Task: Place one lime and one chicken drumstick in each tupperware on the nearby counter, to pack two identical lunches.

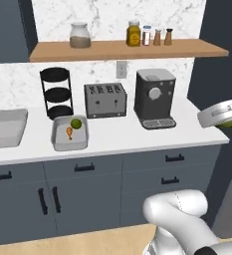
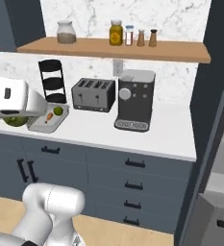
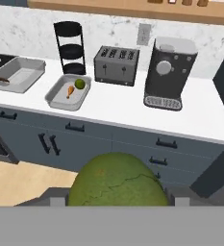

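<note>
A green lime [image 3: 117,180] sits between the fingers of my gripper [image 3: 117,194], which is shut on it and held in the air in front of the counter. From the left base view the held lime [image 1: 230,123] peeks out under the white hand. One tupperware [image 3: 56,98] in front of the rack holds a lime [image 3: 80,84] and a chicken drumstick [image 3: 70,91]. A second tupperware [image 3: 24,79] further left holds a dark drumstick [image 3: 2,79] at its left end.
Behind the tupperwares stand a black tiered rack [image 1: 57,92], a toaster [image 1: 105,99] and a dark coffee machine [image 1: 155,97]. A wooden shelf [image 1: 127,49] with jars hangs above. A dark tall cabinet [image 1: 212,64] bounds the counter's right end.
</note>
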